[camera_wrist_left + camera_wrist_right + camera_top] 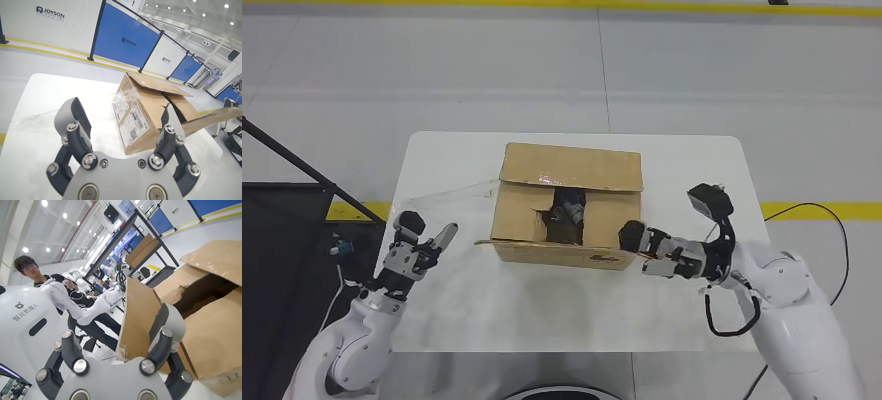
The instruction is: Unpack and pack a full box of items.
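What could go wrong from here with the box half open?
1. The right jaws are open around a flap with a ragged edge; a hard pull may tear it off.
2. The left jaws stand open, apart from the box, so nothing steadies it; a pull on the flap could drag or tip it.
3. Loose tape sticks out from the box's side nearest the left jaws and might cling to them.

Half-shut flaps leave a narrow slot in the box, seemingly plugged by dark items; passing room lies along the table's left and right edges.
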Available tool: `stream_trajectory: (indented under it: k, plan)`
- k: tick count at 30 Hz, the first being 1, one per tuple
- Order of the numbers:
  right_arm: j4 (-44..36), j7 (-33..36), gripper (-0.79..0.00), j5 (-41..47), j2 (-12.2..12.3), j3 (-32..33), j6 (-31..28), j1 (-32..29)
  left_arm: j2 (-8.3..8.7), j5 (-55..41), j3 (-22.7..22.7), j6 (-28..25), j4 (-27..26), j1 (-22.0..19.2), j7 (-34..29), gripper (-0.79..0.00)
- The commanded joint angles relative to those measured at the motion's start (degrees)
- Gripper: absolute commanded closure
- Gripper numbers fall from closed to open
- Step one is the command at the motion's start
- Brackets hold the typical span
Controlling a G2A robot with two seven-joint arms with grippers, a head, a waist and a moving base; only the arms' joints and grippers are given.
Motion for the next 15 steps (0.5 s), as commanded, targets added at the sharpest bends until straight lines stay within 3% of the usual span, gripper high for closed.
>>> stream_trajectory:
  k: [1, 15]
  plan:
    - [-1.1, 0.0, -0.785, -1.8, 1.0, -1.3, 0.0, -0.2, 0.01, 0.6, 0.2, -0.8, -0.2, 0.1, 0.0, -0.785]
    - [0.9, -2.8, -0.785, -12.2, 7.0, -11.8, -2.8, 3.2, 0.77, 13.6, 2.8, -10.5, 2.1, -0.7, -3.9, -0.785]
